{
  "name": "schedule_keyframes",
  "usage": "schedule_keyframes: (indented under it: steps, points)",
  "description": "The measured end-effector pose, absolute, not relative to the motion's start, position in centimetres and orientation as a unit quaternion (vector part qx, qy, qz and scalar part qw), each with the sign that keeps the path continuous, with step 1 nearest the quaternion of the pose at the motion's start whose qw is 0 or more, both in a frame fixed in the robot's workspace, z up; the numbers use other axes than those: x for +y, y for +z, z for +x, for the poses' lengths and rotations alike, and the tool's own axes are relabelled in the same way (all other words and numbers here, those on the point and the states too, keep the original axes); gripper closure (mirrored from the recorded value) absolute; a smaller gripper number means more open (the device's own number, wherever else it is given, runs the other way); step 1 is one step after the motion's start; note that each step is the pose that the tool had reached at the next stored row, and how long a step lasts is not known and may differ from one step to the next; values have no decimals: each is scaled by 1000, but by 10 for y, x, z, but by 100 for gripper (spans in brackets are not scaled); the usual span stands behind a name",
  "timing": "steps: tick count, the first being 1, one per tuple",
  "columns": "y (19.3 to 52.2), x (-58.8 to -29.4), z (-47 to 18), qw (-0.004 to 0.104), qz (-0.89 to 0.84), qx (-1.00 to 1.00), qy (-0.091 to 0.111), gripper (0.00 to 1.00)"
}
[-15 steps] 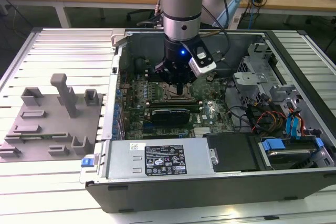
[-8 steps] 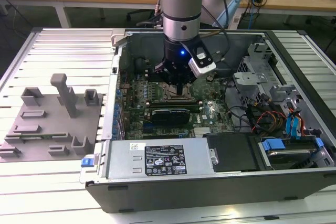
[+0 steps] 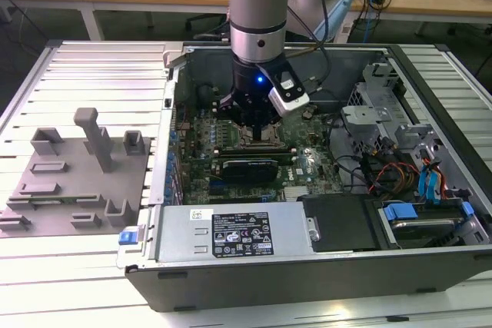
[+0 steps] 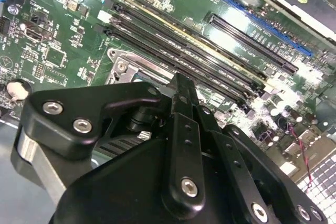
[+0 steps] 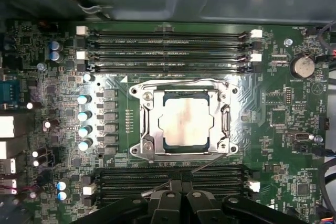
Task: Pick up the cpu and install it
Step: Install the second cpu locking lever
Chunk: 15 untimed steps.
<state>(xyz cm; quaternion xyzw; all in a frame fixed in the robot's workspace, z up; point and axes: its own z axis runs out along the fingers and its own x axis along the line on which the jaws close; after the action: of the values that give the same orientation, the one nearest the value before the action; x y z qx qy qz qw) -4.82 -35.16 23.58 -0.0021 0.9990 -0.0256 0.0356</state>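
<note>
**CPU seated in socket, claw poised above**

Lying flat in the socket point(image 5: 185, 123) on the motherboard point(image 5: 52, 66): the cpu point(image 5: 186, 121), silvery top up, framed by the metal retention bracket, with memory slots point(image 5: 168, 51) running along two opposite sides. Square in outline, so no long axis to speak of; edges parallel to the socket frame. Placed just beyond the fingertips in the first wrist view, slightly ahead of the claw point(image 5: 181, 190) rather than directly between the tips. In the exterior view, claw point(image 3: 257, 124) lowered inside the open computer case point(image 3: 254, 282), right above the socket area. Fingers point(image 4: 181, 95) drawn together into a single narrow tip in the second wrist view, pinching nothing visible and apart from the chip. Grey fixture block point(image 3: 73, 182) on the desk, well apart on the exterior view's left.
</note>
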Motion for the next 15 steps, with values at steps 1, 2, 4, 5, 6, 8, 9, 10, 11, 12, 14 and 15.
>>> schedule_keyframes:
  steps: [1,2,4,5,6,8,9,10,11,12,14,15]
  points:
    - [236,-352,-50,36,-4,999,-25,89]
    - [236,-353,-51,36,-4,999,-25,89]
    - [235,-353,-54,36,-5,999,-25,89]
    - [235,-353,-55,36,-5,999,-25,89]
    - [234,-354,-57,36,-6,999,-25,89]
    - [233,-354,-58,36,-7,999,-25,89]
    - [232,-354,-59,36,-7,999,-25,89]
    - [230,-354,-60,36,-7,999,-25,89]
    - [229,-354,-60,36,-7,999,-24,89]
    - [228,-354,-61,36,-7,999,-23,89]
    - [226,-354,-61,36,-7,999,-22,89]
    - [225,-354,-62,36,-7,999,-21,89]
